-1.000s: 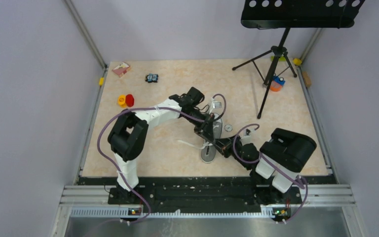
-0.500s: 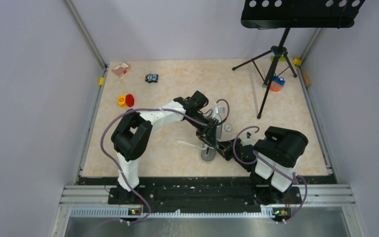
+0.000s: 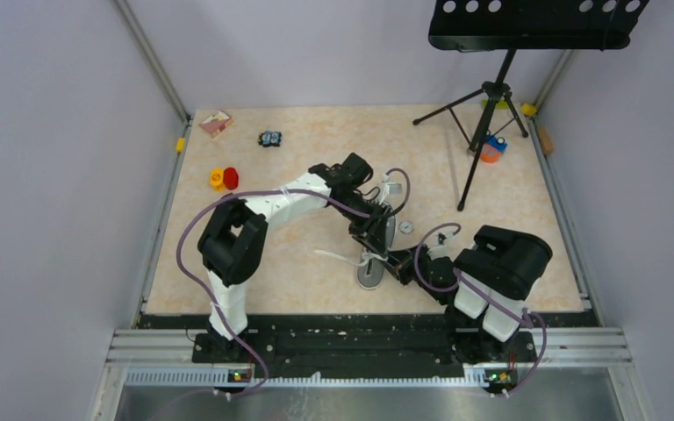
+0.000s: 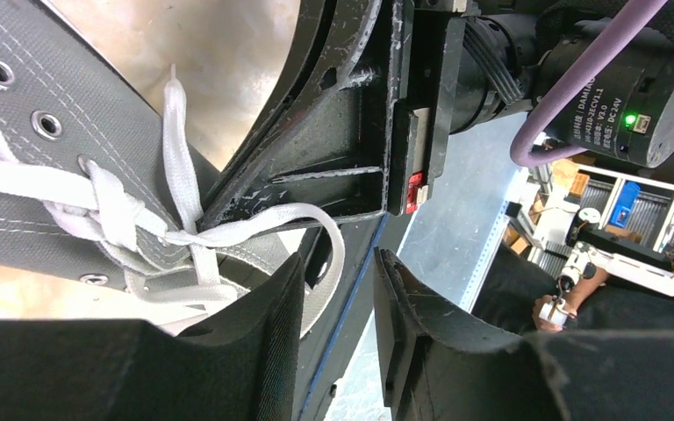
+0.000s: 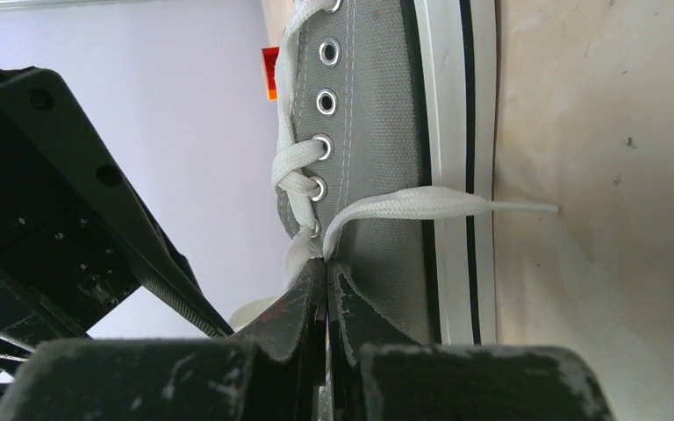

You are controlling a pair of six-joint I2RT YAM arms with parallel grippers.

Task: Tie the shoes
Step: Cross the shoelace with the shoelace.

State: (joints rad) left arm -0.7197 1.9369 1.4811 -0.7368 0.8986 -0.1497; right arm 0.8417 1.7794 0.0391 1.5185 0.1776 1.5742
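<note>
The grey sneaker (image 3: 371,274) lies near the table's front middle, between both arms. In the left wrist view its eyelet side (image 4: 44,140) and a first crossing of the white laces (image 4: 123,219) show. My left gripper (image 4: 338,303) is open just above that, and a lace loop (image 4: 338,254) curves past its left finger, with nothing between the pads. My right gripper (image 5: 326,272) is shut on a lace right by the lowest eyelets of the shoe (image 5: 377,132). A free lace end (image 5: 439,203) trails over the white sole onto the table.
A music stand's tripod (image 3: 483,114) stands at the back right with an orange and blue item (image 3: 491,147) by its foot. Red and yellow pieces (image 3: 224,179), a pink box (image 3: 216,122) and a small dark object (image 3: 269,139) lie at the back left.
My left gripper has gone from shut to open over the laces, and its arm has shifted slightly. The right gripper has stayed shut at the shoe.
</note>
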